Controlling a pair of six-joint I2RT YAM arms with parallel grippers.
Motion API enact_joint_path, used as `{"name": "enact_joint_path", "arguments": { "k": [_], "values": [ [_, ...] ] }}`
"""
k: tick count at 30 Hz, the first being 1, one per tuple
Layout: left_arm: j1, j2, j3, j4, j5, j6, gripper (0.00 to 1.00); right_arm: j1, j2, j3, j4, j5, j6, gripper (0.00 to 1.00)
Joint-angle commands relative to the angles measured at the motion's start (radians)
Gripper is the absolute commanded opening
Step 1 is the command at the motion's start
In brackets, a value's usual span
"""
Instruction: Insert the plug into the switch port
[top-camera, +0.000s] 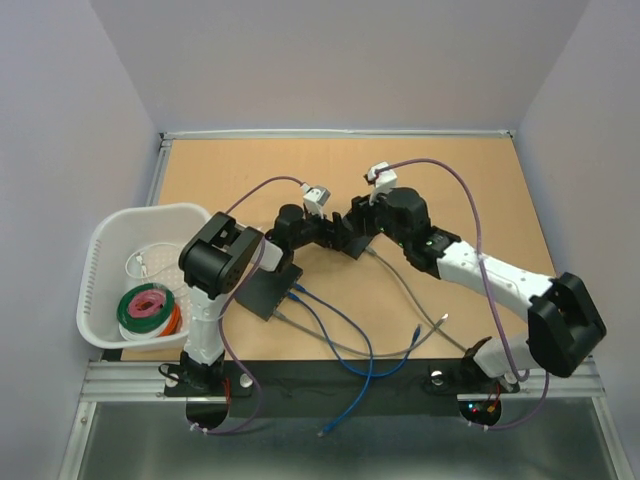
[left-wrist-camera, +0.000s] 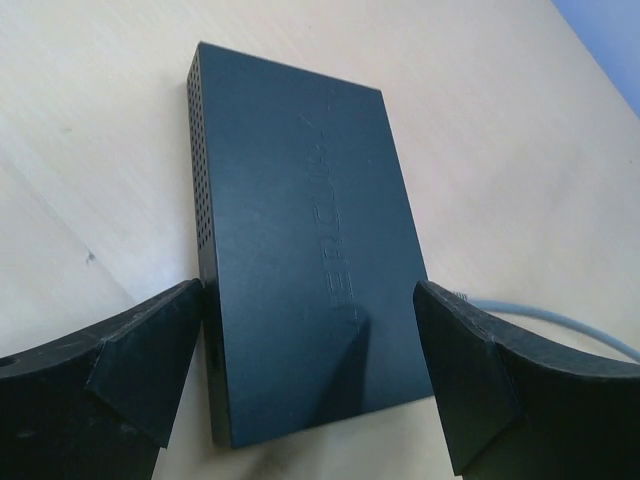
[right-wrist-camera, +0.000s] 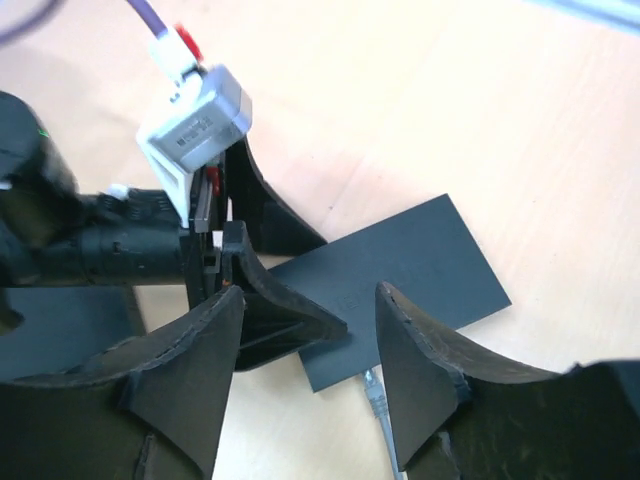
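The switch is a flat dark box lying on the wooden table. My left gripper is open and straddles its near end, with the left finger against its side and the right finger clear of it. In the right wrist view the grey plug sits at the near edge of the switch, seemingly in a port. My right gripper hangs open well above it, holding nothing. In the top view both grippers, left and right, meet at mid-table and hide most of the switch.
The grey cable trails from the grippers toward the front right. A second black box with blue cables lies near the left arm. A white basket with coiled cables stands at the left edge.
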Motion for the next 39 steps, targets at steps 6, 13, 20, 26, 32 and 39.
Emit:
{"name": "enact_joint_path", "arguments": {
  "k": [6, 13, 20, 26, 32, 39],
  "values": [
    [0.012, -0.132, -0.083, -0.185, -0.053, -0.007, 0.99, 0.012, -0.321, -0.092, -0.062, 0.049, 0.126, 0.65],
    [0.055, -0.267, -0.053, -0.289, -0.090, 0.036, 0.99, 0.011, -0.456, -0.113, -0.163, 0.028, 0.160, 0.68],
    [0.057, -0.546, 0.015, -0.537, -0.188, 0.120, 0.99, 0.012, -0.524, -0.167, -0.217, 0.069, 0.186, 0.69],
    [0.057, -0.886, -0.020, -0.705, -0.339, 0.156, 0.99, 0.011, -0.550, -0.202, -0.216, 0.058, 0.221, 0.70],
    [0.054, -1.218, -0.130, -0.841, -0.543, 0.138, 0.99, 0.011, -0.576, -0.224, -0.219, 0.044, 0.226, 0.70],
    [0.048, -1.436, -0.100, -1.120, -0.717, 0.113, 0.99, 0.012, -0.621, -0.262, -0.226, 0.043, 0.241, 0.73]
  ]
}}
